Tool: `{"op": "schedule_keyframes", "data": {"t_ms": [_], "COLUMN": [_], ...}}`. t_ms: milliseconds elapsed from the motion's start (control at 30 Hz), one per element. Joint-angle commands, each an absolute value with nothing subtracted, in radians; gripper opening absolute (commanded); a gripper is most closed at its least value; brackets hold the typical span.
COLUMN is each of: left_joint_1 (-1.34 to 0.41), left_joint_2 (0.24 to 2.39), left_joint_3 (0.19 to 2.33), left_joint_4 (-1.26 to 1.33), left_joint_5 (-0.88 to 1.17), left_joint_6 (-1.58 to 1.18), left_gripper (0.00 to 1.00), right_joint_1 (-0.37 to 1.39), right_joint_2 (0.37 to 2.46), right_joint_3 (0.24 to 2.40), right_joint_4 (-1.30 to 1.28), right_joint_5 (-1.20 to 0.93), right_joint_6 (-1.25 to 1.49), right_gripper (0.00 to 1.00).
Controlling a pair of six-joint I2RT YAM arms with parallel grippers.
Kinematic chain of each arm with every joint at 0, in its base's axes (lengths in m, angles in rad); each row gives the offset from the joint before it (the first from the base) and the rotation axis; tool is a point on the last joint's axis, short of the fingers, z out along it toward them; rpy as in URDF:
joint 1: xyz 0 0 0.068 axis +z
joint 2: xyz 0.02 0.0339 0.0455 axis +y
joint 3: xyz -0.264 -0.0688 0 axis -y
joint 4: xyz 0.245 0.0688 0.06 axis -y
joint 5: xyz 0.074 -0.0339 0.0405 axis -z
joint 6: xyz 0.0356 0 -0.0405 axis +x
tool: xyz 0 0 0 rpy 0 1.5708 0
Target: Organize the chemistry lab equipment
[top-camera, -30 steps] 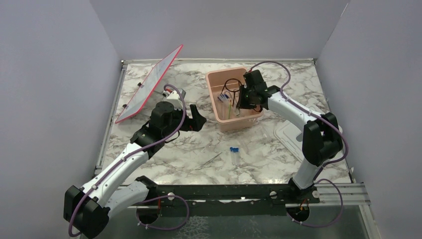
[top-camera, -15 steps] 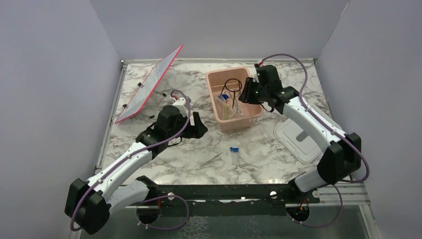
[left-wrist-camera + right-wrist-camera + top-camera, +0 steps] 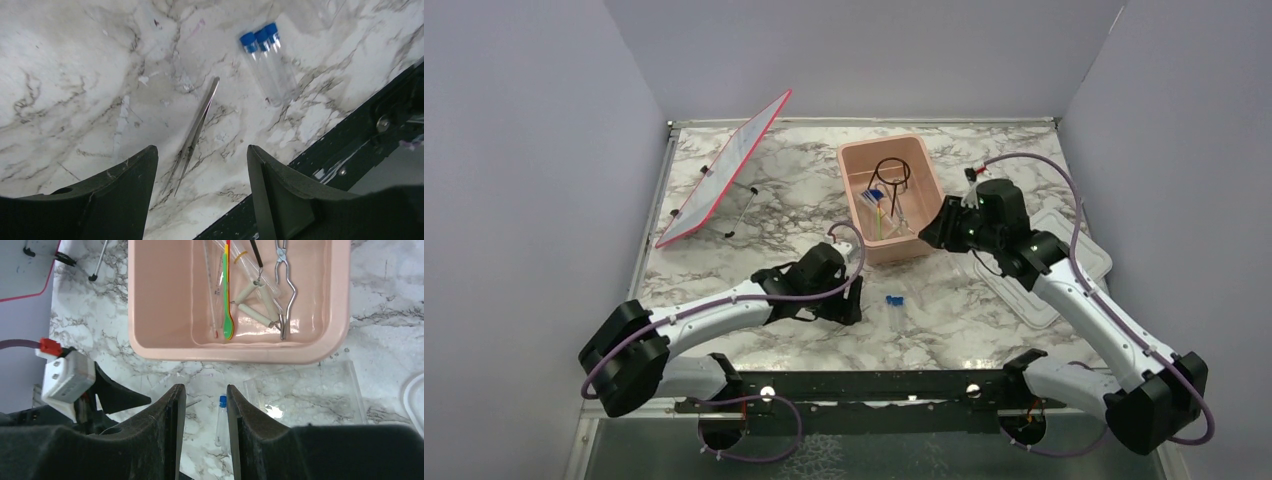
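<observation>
The left end effector [image 3: 200,155] hangs low over the marble desk [image 3: 804,190], jaws spread wide and gripping nothing. The metal tweezers [image 3: 196,125] lie flat on the desk, their pointed end between the two fingers. The straddle looks set up for a pinch across the tool's thin width, since such a flat piece gives little else to catch.

Just beside them, toward 2 o'clock in the left wrist view, three clear tubes with blue caps [image 3: 267,65] lie side by side, caps pointing away. They and the tweezers are among the loose pieces I can see outside the pink tub [image 3: 902,248], which stands at 12 o'clock from them in the overhead view.

Inside the tub a green-yellow stick [image 3: 227,305] and metal tongs [image 3: 285,290] lie lengthwise, so they fit without sticking out, and a black wire ring stand is upright on its legs.

The right end effector [image 3: 204,390] hovers off the tub's near wall, at about 4 o'clock of it. Its fingers are partly parted with nothing between them, leaving the tub mouth unobstructed.

The white lid [image 3: 1049,285] rests on the desk at 3 o'clock, and a red-edged panel [image 3: 724,170] leans at 10 o'clock, both apart from the working area. I judge the sorting well along, with tweezers and tubes among the things left.
</observation>
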State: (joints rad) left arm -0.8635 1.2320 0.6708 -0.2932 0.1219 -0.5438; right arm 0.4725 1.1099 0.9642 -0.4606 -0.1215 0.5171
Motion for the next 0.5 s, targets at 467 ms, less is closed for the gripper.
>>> {"op": "schedule_keyframes", "data": {"t_ms": [467], "left_joint_1": [-0.982], "left_joint_2": [1.515], "left_joint_3": [0.767], "left_joint_4": [-0.399], "left_joint_5": [-0.102], "left_joint_6": [-0.465], "left_gripper": [0.47], "right_joint_1": [0.476], "right_joint_2": [0.975], "right_joint_3": [0.823], "right_joint_4": [-0.366], "right_joint_5": [-0.157], "right_joint_6": [0.587], "right_gripper": [0.4]}}
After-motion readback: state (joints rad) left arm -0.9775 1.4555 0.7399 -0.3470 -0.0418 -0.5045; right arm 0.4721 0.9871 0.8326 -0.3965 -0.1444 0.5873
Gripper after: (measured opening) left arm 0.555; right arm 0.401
